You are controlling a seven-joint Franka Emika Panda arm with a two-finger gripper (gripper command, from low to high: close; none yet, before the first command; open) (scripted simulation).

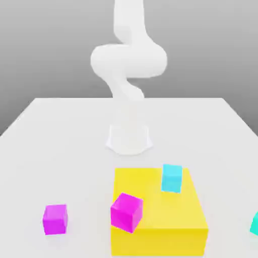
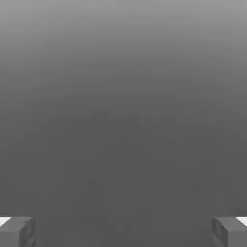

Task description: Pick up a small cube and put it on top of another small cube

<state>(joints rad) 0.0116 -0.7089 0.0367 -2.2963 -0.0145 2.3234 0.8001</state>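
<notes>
The small cube (image 1: 254, 223), teal-green, lies on the white table at the exterior view's right edge, partly cut off by the frame. In the hand view my gripper (image 2: 123, 232) is open: its two grey fingertips (image 2: 17, 231) stand far apart against a plain grey backdrop, with nothing between them. The white arm (image 1: 128, 60) rises from its base (image 1: 129, 137) at the table's middle and runs out past the top of the exterior view.
A large yellow block (image 1: 161, 221) sits at the front, with a sky-blue cube (image 1: 172, 177) on its top. One magenta cube (image 1: 126, 211) rests tilted at the block's front-left corner; another (image 1: 55, 218) lies on the table (image 1: 60, 141) to the left.
</notes>
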